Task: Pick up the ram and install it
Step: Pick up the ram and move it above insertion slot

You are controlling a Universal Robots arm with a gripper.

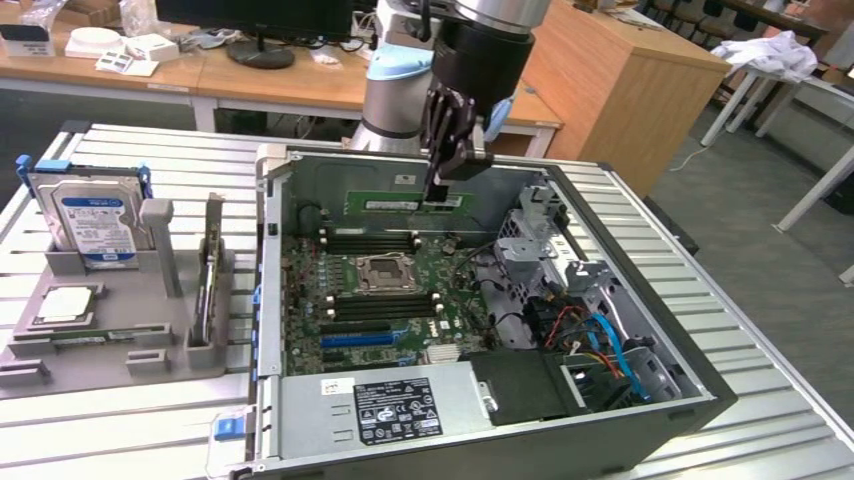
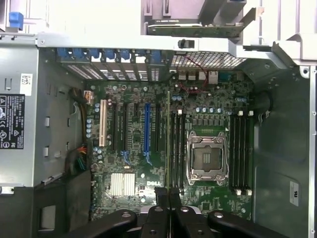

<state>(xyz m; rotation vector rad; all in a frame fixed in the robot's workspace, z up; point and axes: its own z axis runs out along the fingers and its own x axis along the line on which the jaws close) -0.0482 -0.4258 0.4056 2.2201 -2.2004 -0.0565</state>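
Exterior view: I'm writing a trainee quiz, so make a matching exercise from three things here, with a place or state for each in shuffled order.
Things:
1. ram
2. hard drive
3. processor socket

Places or states:
A. in the middle of the motherboard
B. standing upright in the grey holder at the exterior view's left
C. gripped by the claw

Pairs: 1-C, 2-B, 3-A
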